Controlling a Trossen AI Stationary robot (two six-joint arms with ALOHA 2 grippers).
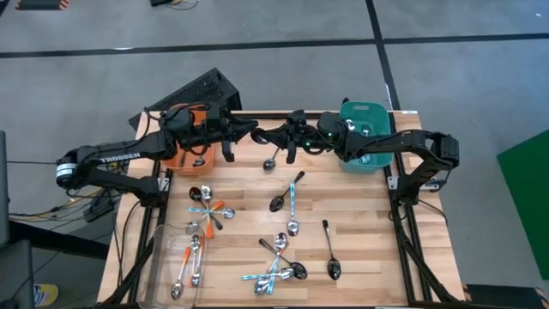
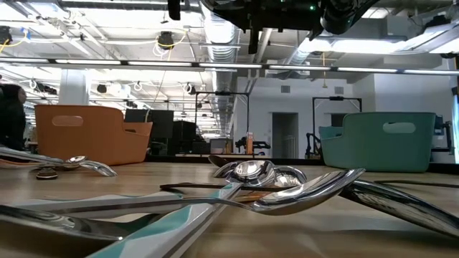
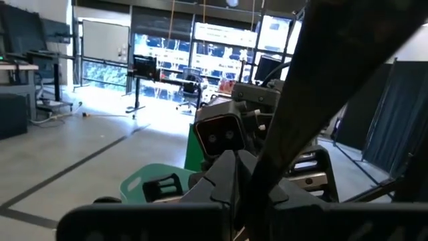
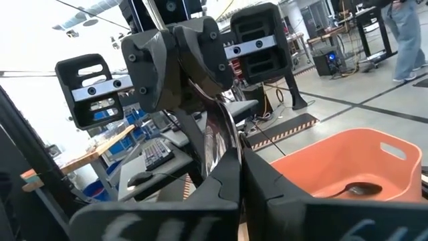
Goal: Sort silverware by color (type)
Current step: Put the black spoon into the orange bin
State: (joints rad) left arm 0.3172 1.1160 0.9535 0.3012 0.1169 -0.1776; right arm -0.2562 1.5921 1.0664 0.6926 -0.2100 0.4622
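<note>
Midair near the tabletop's [image 1: 360, 257] far edge, we see both closed grippers, left gripper [image 1: 254, 135] and right gripper [image 1: 283, 137], clamping one dark spoon [image 1: 269, 160]; seemingly a handover, so the right must release next.

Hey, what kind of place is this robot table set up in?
Most likely a robotics lab or open workshop, not a kitchen. Exposed ceiling ducts run overhead, a desk with monitor stands on a bare taped floor, and the wooden table sits on a metal frame.
</note>
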